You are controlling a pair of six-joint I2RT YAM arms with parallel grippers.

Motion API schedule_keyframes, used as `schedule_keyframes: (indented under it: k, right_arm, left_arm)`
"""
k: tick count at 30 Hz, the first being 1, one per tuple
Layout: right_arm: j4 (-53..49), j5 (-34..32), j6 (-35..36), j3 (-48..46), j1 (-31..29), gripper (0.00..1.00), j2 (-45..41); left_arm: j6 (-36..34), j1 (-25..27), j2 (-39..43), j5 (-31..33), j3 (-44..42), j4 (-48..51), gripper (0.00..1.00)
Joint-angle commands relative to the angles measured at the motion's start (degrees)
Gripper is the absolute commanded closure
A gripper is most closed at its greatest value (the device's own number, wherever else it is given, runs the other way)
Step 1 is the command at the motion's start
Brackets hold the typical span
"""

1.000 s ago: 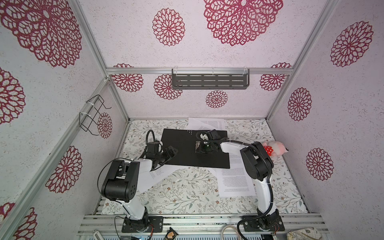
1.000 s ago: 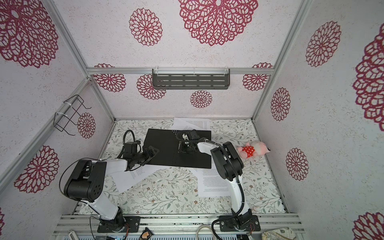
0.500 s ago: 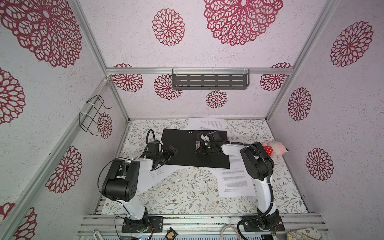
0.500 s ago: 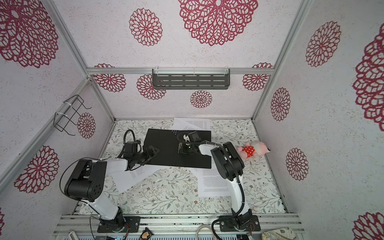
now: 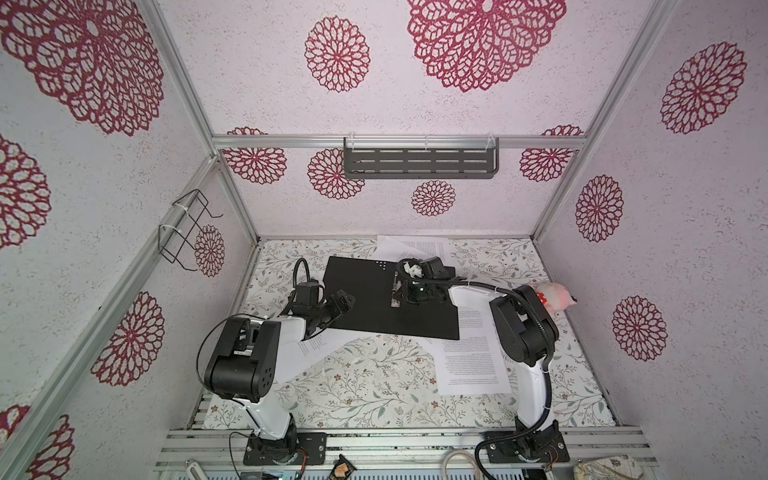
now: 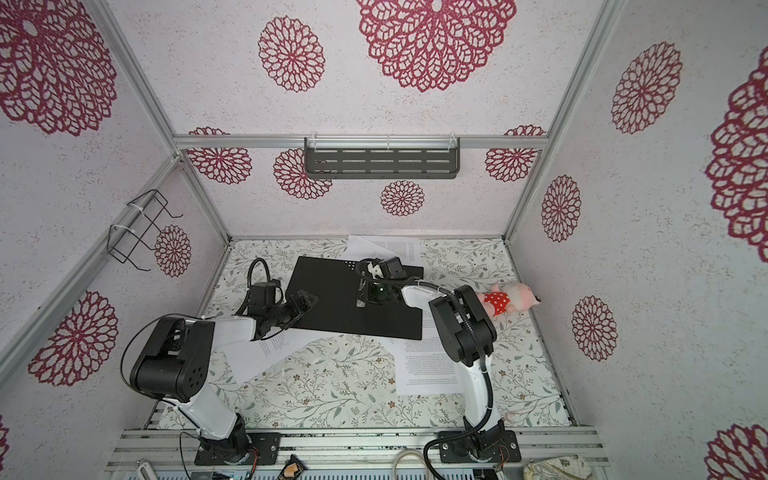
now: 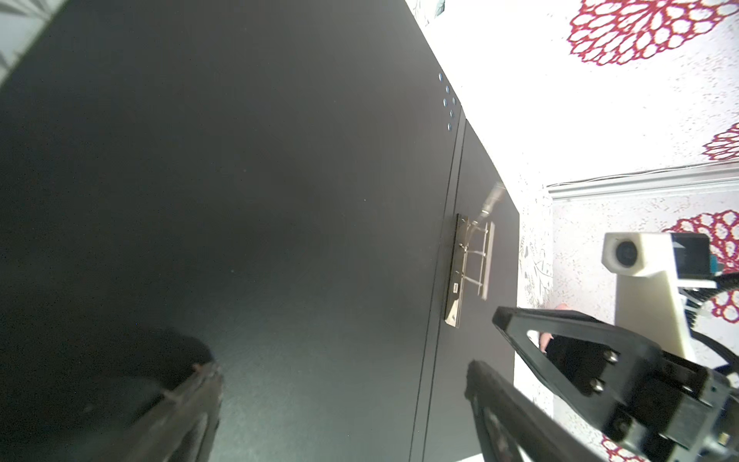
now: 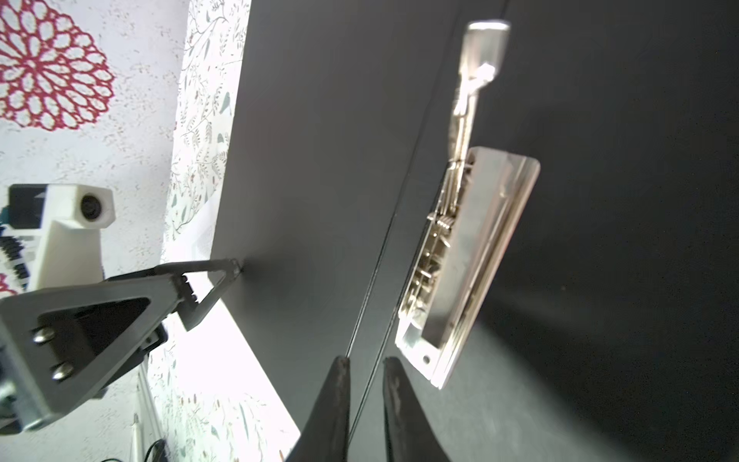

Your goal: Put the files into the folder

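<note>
The folder [image 5: 365,299] [image 6: 332,299] lies open on the table, black inside up, with its metal spine clip [image 5: 394,291] [image 8: 468,256] in the middle. The files are loose white sheets: one behind the folder [image 5: 424,245], one at the front right [image 5: 469,365], one under my left arm [image 5: 320,345]. My left gripper [image 5: 343,301] [image 7: 342,370] stands wide open over the folder's left edge, holding nothing. My right gripper [image 5: 401,301] [image 8: 366,362] sits at the near end of the clip, its jaws a narrow gap apart with nothing between them.
A pink plush toy in a red dress [image 5: 552,297] [image 6: 509,305] lies by the right wall. A dark metal shelf [image 5: 419,162] hangs on the back wall and a wire rack [image 5: 187,232] on the left wall. The floral table cloth [image 5: 374,386] is bare at the front.
My right gripper's jaws have parted a little beside the clip. My right arm has moved up a little and the folder has shifted slightly; neither my left arm nor the sheets have visibly shifted.
</note>
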State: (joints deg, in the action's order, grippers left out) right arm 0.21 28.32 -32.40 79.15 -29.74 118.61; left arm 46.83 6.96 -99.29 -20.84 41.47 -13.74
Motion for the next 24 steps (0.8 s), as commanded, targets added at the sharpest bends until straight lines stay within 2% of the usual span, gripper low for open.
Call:
schedule_keyframes:
  k: [1,10,16,19,24]
  right_arm:
    - [1.0,-0.7,1.7,-2.1,0.5,0.75,-7.6]
    - [-2.5,-5.8,4.5,-7.9,0.6,0.75,-11.6]
    - [-3.2,-6.2,5.8,-12.0,0.7,0.60,-13.3]
    - [-3.5,-9.1,6.1,-15.0,1.3,0.53,-15.0]
    - [-1.5,-8.0,5.0,-21.7,4.8,0.43,-20.0]
  left_arm:
    - [0.5,-1.1,-6.1,7.8,-3.5,11.1,0.02]
    - [0.8,-1.2,-6.3,6.4,-3.5,10.1,0.02]
    - [0.6,-0.3,-4.3,3.0,-2.4,10.1,0.01]
    - [0.8,1.0,-2.9,3.5,-2.4,11.1,0.02]
    - [1.7,5.1,-1.7,5.4,-3.5,12.1,0.01]
